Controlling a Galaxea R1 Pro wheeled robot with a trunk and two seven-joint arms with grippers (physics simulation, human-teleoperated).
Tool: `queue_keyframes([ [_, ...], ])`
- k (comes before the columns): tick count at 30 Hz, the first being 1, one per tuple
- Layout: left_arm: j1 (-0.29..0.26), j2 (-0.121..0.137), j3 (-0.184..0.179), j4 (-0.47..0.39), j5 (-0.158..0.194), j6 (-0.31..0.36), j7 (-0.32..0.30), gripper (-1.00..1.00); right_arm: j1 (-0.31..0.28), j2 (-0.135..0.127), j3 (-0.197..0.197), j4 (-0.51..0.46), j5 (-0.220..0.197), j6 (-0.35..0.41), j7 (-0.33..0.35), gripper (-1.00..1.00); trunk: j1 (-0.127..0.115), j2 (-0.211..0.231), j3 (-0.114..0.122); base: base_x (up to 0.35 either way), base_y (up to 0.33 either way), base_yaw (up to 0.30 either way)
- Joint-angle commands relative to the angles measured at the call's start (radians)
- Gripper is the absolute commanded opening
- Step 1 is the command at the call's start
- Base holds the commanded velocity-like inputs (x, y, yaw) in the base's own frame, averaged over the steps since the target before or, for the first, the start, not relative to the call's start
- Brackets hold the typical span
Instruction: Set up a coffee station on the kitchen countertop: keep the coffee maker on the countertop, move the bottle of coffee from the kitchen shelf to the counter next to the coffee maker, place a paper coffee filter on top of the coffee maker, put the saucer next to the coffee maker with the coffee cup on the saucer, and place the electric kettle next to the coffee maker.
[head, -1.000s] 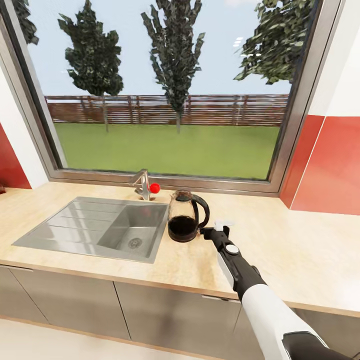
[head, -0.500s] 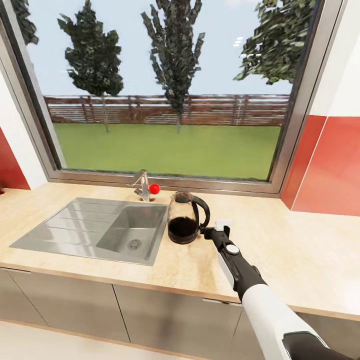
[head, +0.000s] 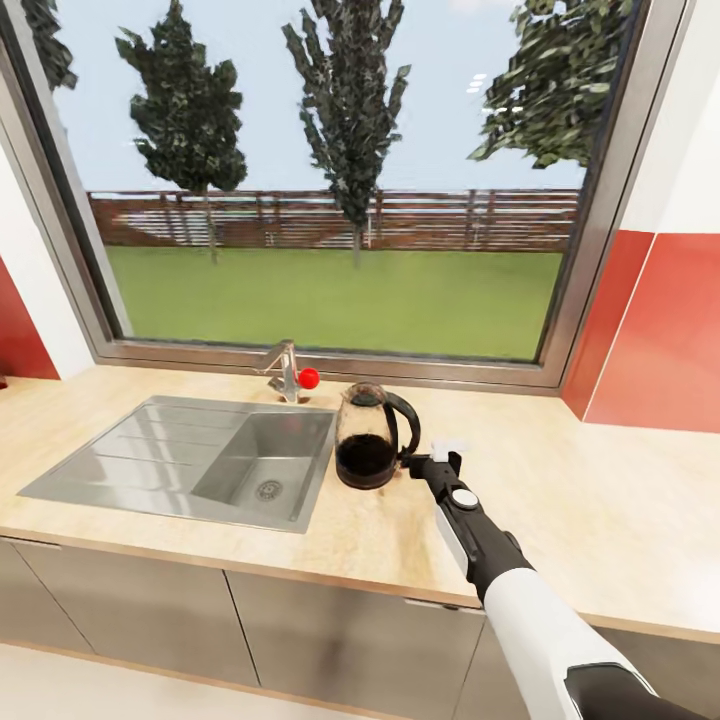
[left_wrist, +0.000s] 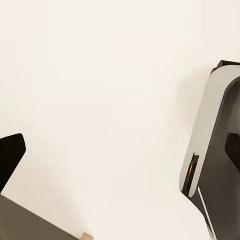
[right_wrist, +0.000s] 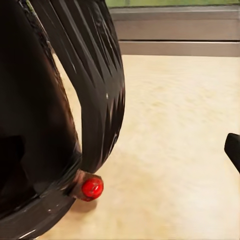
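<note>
An electric kettle (head: 366, 438) of clear glass, with a dark base and a black handle (head: 405, 425), stands on the beige countertop (head: 560, 500) just right of the sink. My right gripper (head: 410, 461) is at counter level against the handle's lower end. In the right wrist view the black handle (right_wrist: 100, 85) looms very close, with a red button (right_wrist: 92, 187) at its foot. One fingertip (right_wrist: 233, 150) stands far off to the side, so the jaws are open. My left gripper (left_wrist: 120, 155) hangs open over a pale surface.
A steel sink (head: 210, 455) with a faucet (head: 285, 368) and a red knob (head: 309, 377) lies left of the kettle. A large window (head: 330, 180) runs behind the counter, and red wall panels (head: 660, 340) are at the right. Cabinet fronts (head: 300, 620) run below.
The view has shifted very slightly. The right gripper has edged a little closer to the kettle's handle; the kettle stays in place.
</note>
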Motion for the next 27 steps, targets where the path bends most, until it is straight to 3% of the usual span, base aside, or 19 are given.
queue_keyframes([
  [1, 0.001, 0.0, 0.006, -0.002, 0.005, -0.002, -0.002, 1.0, -0.001, 0.0, 0.002, 0.001, 0.005, -0.002, -0.005, 1.0, 0.0, -0.001, -0.001, 0.124, 0.0, 0.0],
  [27, 0.001, 0.0, 0.006, 0.0, 0.005, -0.002, -0.002, 1.0, -0.001, 0.0, -0.002, 0.0, 0.004, -0.002, -0.007, 1.0, 0.0, -0.001, -0.001, 0.039, 0.0, 0.0],
])
